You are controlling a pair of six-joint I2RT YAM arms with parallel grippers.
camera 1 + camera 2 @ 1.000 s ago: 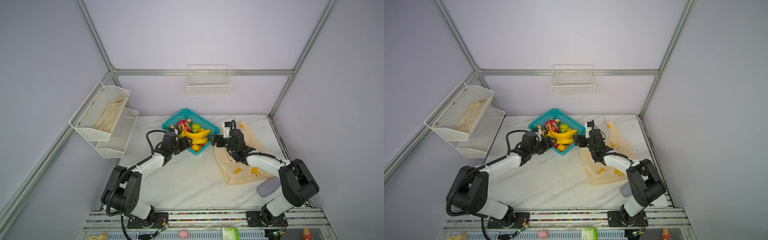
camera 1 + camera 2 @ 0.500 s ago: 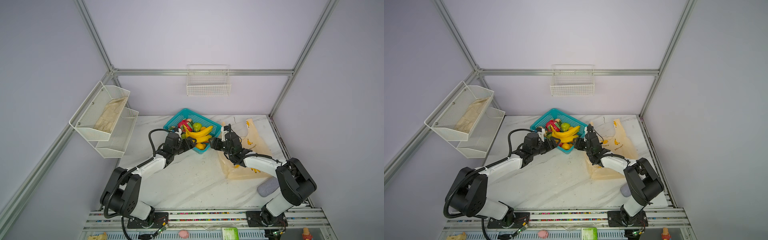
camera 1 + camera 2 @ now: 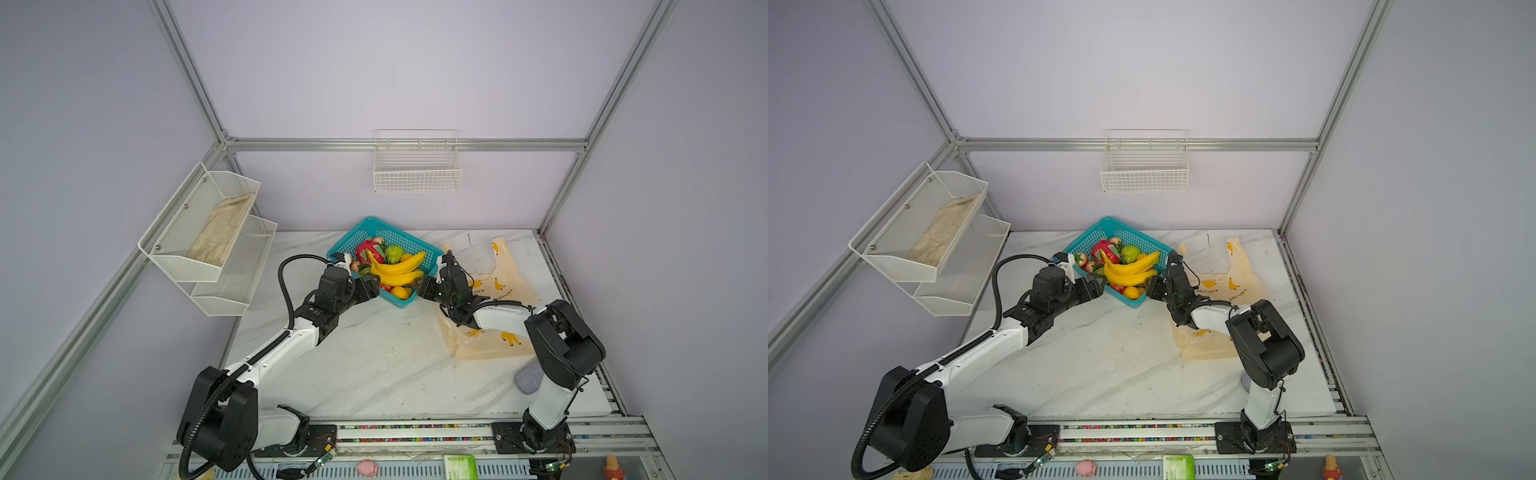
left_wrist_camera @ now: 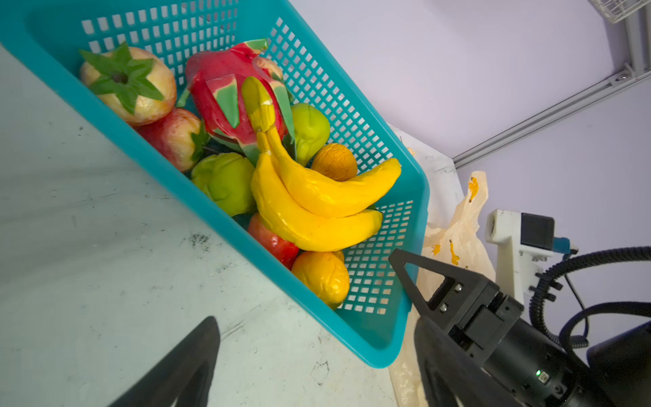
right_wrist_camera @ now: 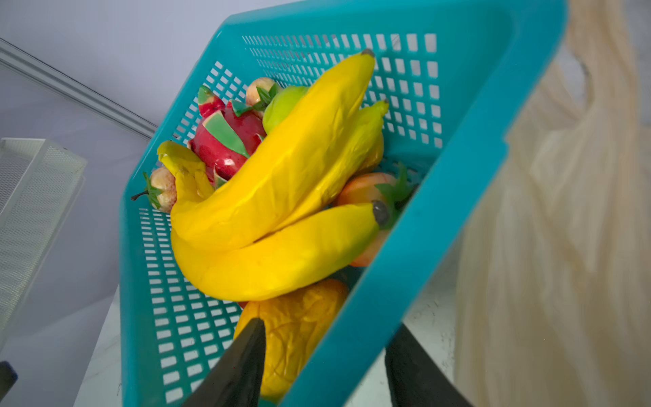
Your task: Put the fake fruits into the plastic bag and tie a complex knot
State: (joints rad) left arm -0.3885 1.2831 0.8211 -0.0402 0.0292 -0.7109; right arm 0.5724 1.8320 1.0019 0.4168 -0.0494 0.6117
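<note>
1. The fake fruits [image 3: 390,266] sit heaped in the teal mesh basket [image 3: 409,237] at the back of the table [image 3: 374,365]. The banana bunch [image 4: 317,197] lies on top against the dragon fruit [image 4: 218,81].
2. The plastic bag [image 3: 486,347] lies flat on the table just right of the basket, partly under the right arm.
3. The left fingers [image 4: 193,352] are spread wide just beside the basket's near-left wall and hold nothing.
4. The right fingers [image 5: 243,363] straddle the basket's near-right wall. One is inside over an orange fruit [image 5: 303,327] and the other outside. A gap shows, so they are not pinching it.
</note>
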